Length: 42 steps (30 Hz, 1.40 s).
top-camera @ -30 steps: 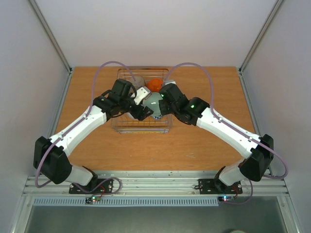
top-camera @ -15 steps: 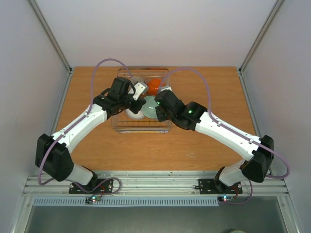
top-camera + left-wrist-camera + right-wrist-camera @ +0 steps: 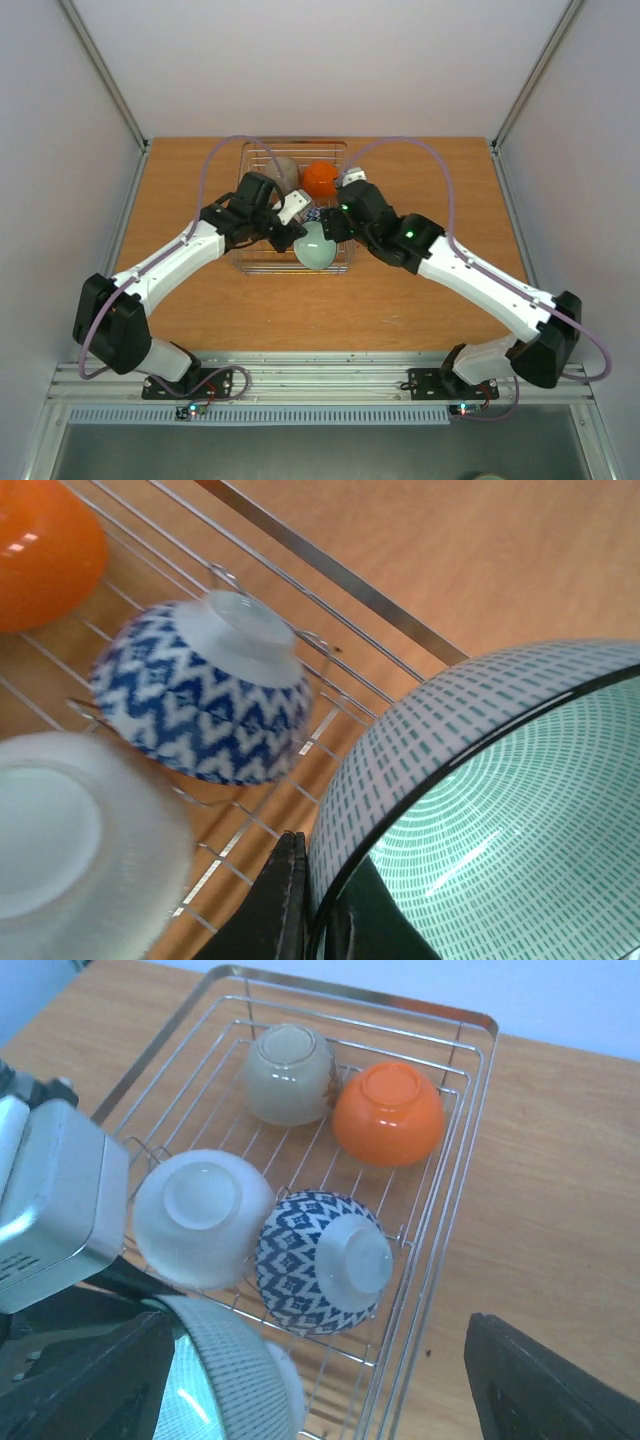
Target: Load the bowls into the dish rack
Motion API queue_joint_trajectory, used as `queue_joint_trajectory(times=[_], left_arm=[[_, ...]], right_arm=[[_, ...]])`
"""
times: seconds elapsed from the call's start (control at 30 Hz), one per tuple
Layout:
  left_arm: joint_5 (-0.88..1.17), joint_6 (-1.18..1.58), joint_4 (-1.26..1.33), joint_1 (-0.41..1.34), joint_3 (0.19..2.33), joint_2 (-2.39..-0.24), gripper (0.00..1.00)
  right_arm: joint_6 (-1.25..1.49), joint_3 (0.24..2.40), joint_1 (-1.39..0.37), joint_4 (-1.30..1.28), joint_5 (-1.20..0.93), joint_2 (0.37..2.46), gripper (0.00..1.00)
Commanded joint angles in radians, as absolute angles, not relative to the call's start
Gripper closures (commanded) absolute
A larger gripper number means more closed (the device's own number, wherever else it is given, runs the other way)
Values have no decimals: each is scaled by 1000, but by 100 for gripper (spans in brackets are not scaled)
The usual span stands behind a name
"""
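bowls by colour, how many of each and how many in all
orange bowl: 1
beige bowl: 1
white bowl: 1
blue-white zigzag bowl: 1
green-patterned bowl: 1
total: 5

Orange-brown wooden counter (image 3: 330, 300), smooth, with an even grain. Only one item rests directly on it: a rectangular silver wire dish rack (image 3: 265, 263) with low sides and rounded corners. The rack sits flat on the far half of the counter, roughly centred left to right, its far rim near the back edge. The wood shows through the wire floor. Broad strips of counter flank the rack on the left and right, with a wider stretch on the near side.
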<state>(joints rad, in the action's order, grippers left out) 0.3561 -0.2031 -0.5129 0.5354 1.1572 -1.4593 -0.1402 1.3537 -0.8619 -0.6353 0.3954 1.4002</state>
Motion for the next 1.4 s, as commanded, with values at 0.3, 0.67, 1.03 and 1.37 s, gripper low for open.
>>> queue_joint_trajectory(times=[0.3, 0.67, 1.03, 1.37], left_arm=[[668, -262, -464, 466, 1131, -1387, 100], [715, -239, -435, 420, 1118, -1389, 99], [775, -232, -427, 407, 1112, -1403, 100], [803, -231, -444, 392, 1123, -1385, 100]], right_arm=[[-129, 1083, -665, -385, -336, 1233, 13], [-40, 924, -657, -201, -602, 1198, 12], [-12, 859, -655, -79, -663, 1212, 13], [-52, 865, -655, -184, -503, 1178, 2]])
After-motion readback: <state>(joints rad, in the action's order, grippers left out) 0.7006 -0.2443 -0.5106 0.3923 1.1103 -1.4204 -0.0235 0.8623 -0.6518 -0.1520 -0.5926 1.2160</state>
